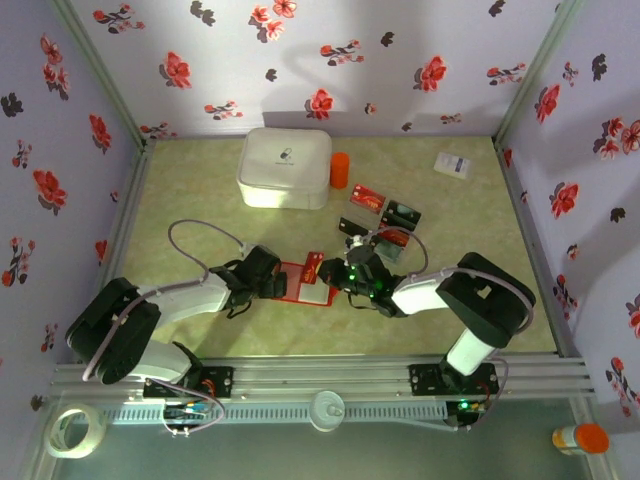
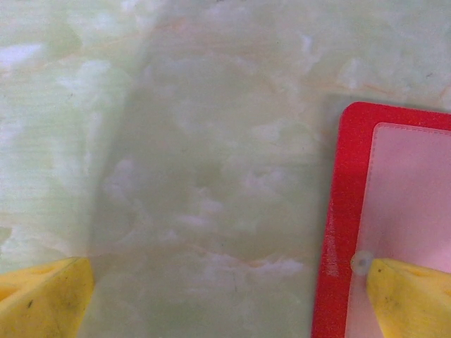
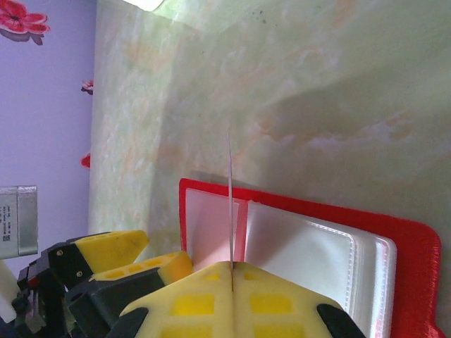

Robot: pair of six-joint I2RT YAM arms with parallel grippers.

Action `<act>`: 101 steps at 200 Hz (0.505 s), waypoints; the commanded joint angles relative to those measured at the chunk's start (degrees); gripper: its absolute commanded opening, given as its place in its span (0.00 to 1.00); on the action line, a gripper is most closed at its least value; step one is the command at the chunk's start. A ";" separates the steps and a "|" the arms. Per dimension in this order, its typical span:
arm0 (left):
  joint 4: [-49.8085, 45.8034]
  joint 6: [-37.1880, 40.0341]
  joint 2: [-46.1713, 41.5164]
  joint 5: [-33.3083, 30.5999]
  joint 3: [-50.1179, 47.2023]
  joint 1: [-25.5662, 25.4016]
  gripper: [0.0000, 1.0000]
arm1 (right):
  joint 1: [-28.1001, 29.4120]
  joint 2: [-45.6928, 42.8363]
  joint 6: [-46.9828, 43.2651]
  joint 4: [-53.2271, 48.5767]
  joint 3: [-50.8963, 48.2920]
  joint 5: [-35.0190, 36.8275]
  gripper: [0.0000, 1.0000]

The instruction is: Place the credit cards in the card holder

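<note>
The card holder [image 1: 297,284] lies open on the table between the two arms, red-rimmed with pale clear pockets [image 3: 310,246]. My right gripper [image 3: 232,271] is shut on a thin credit card [image 3: 230,197], seen edge-on and standing upright over the holder's left half. In the top view this card [image 1: 313,265] looks red, at my right gripper [image 1: 335,275]. My left gripper [image 2: 225,303] is open; one finger [image 2: 412,299] rests on the holder's pale inside near its red edge [image 2: 345,211], the other finger [image 2: 42,299] is over bare table. More credit cards [image 1: 368,198] [image 1: 400,214] lie behind.
A big white rounded box [image 1: 285,167] and an orange cylinder [image 1: 339,170] stand at the back. A small white box [image 1: 453,165] lies at the back right. The left gripper's yellow fingers [image 3: 113,250] sit just left of the holder in the right wrist view.
</note>
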 commanded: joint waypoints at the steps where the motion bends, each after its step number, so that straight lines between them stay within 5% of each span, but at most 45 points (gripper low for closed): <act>1: -2.66 -0.93 0.05 -1.28 -1.36 -0.32 1.00 | 0.61 1.14 1.26 3.12 -0.99 1.24 0.00; 101: -2.37 -0.81 -0.05 -1.33 -1.52 -0.26 1.00 | 1.32 3.07 2.32 4.36 -1.46 1.16 0.00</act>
